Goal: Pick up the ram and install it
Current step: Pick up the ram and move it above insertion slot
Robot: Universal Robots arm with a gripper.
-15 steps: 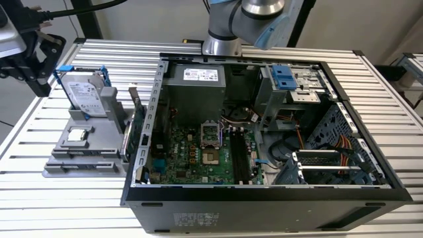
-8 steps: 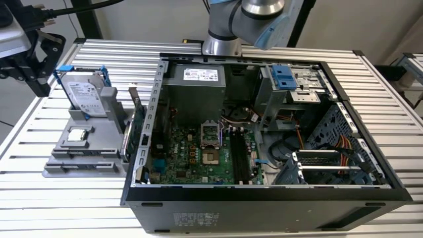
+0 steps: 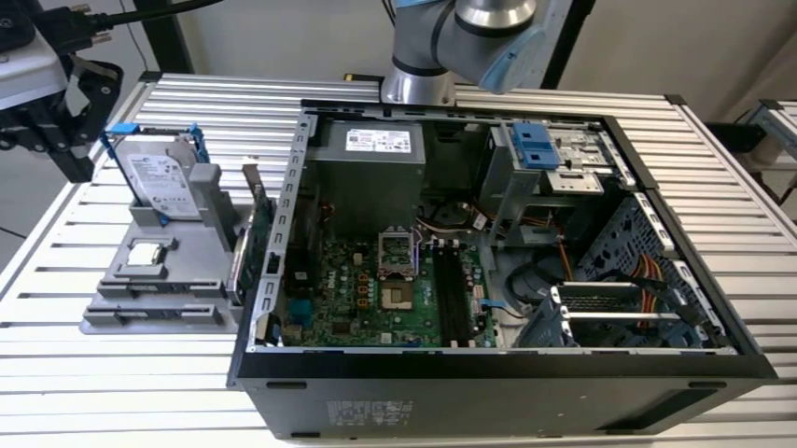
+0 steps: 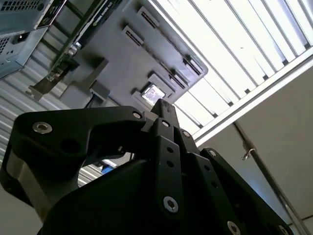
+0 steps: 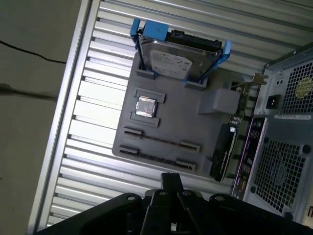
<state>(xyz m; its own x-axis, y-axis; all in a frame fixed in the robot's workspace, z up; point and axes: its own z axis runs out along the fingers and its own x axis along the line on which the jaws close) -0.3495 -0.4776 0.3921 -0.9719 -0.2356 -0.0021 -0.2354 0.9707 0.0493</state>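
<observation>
Grey tray by closed claw holds drive, chip; case holds motherboard.

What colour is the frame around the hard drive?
Blue; the frame shows best in the first wrist view.

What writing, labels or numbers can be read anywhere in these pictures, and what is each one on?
White label on the hard drive: print is there, too small to read.
White label on the power supply: too small to read.
Sticker on the computer case, outer wall: blurred, unreadable.
Strip of print on the case's back, in the first wrist view: too small to read.
No text can be quoted reliably.
</observation>
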